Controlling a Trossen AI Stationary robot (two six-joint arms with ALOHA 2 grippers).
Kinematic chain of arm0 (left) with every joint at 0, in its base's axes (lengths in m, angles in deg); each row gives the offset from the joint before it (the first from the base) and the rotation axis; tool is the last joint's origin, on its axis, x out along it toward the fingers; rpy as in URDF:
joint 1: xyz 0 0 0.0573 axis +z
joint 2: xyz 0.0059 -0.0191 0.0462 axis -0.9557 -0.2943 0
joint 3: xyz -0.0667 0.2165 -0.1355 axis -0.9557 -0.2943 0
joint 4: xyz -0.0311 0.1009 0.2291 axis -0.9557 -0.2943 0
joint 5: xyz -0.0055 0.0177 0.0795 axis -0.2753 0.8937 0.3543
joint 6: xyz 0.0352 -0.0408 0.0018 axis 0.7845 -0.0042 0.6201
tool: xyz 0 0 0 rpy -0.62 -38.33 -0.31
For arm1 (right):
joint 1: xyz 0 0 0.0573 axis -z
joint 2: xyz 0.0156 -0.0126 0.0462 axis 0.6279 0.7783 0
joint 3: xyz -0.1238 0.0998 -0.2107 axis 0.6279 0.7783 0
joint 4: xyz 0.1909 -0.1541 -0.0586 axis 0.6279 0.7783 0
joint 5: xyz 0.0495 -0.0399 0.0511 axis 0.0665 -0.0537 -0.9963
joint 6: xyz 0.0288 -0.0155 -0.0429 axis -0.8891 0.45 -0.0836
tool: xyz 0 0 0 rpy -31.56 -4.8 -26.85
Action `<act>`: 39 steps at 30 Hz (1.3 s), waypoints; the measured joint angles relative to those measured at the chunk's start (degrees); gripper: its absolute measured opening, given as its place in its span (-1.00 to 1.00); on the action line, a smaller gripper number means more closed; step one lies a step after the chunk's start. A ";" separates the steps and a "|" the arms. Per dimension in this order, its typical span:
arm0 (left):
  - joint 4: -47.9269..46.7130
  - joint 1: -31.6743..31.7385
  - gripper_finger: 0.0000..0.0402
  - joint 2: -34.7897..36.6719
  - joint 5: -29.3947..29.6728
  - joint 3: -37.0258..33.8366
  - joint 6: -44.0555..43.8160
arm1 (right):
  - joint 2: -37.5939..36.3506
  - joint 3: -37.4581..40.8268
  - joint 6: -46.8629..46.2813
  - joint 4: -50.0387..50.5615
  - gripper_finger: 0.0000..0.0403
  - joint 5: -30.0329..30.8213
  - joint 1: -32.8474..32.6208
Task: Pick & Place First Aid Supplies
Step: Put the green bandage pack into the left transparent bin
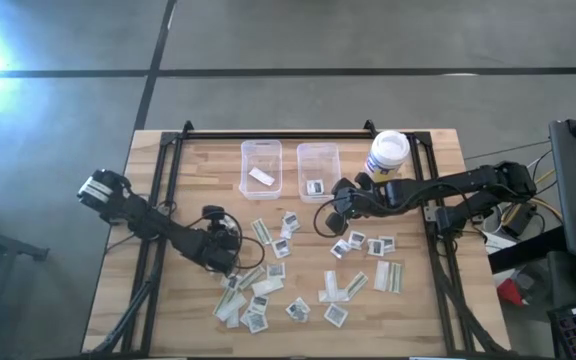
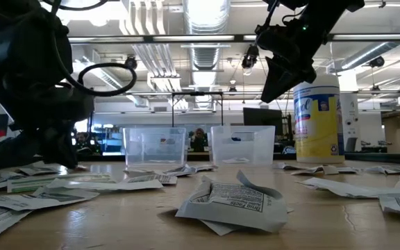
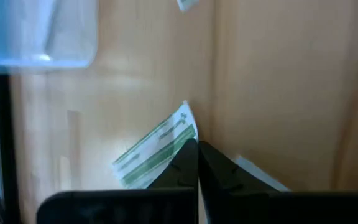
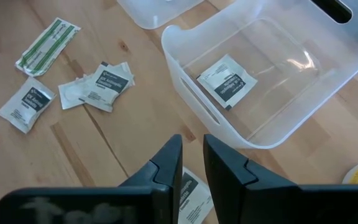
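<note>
Two clear bins sit at upper centre. Left bin [image 1: 261, 166] holds one strip [image 1: 262, 177]; right bin [image 1: 318, 170] holds one square packet [image 1: 316, 187]. Remaining packets [image 1: 268, 290] lie scattered at lower centre. Left gripper [image 1: 230, 256], at centre-left, is clamped on a green-striped strip [image 3: 157, 147]. Right gripper [image 1: 334, 214], just below the right bin, stands slightly apart, empty.

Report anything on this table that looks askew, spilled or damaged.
Nothing looks broken or spilled. The packets lie scattered loosely, some overlapping, and the nearest square packet is crumpled with lifted corners. Both clear bins stand upright, one packet in each. The jar stands upright.
</note>
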 joint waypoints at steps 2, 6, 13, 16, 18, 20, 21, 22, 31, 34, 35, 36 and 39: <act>-0.13 0.00 -0.99 0.00 0.27 0.00 -0.40 | 0.00 0.00 0.00 -0.01 -0.70 -0.22 0.00; -0.09 0.00 -1.00 0.37 0.35 0.00 -1.47 | 0.00 0.00 0.00 0.00 -0.70 -0.44 0.00; -0.48 0.00 -1.00 4.08 0.36 0.24 -2.10 | 0.00 0.00 0.00 0.02 -0.70 -0.44 -0.13; -1.33 0.00 -1.00 6.84 0.53 0.26 -2.40 | 0.00 0.00 0.02 0.01 -0.70 -1.36 -0.42; -2.11 0.00 -1.00 8.82 0.56 0.26 -2.47 | 0.00 0.00 0.00 0.02 -0.70 -1.84 -0.87; -2.33 -0.02 -1.00 10.94 0.58 0.26 -2.47 | 0.00 0.00 0.00 0.02 -0.70 -1.93 -1.53; -2.59 -0.02 -1.00 12.04 0.72 0.26 -2.47 | 0.00 0.00 0.00 0.02 -0.70 -1.95 -1.97; -2.79 -0.02 -1.00 13.13 1.08 0.26 -2.47 | 0.00 0.00 0.01 0.02 -0.70 -1.95 -2.42; -3.00 -0.02 -1.00 23.44 3.77 0.35 0.81 | 0.00 0.00 0.02 0.04 -0.70 -1.95 -6.76; -3.24 -0.02 -1.00 26.11 4.43 1.23 2.32 | 0.00 0.00 -0.03 0.07 -0.70 -1.93 -7.64; -3.28 -0.02 -1.00 26.93 4.68 1.72 3.15 | -0.01 0.00 -0.09 0.07 -0.70 -1.95 -7.81; -3.31 0.00 -1.00 27.58 5.11 2.37 4.13 | -0.02 0.00 -0.13 0.07 -0.70 -1.95 -8.04; -3.35 -0.02 -1.00 29.02 6.77 4.44 7.95 | -0.14 0.00 -0.17 0.11 -0.70 -1.95 -8.31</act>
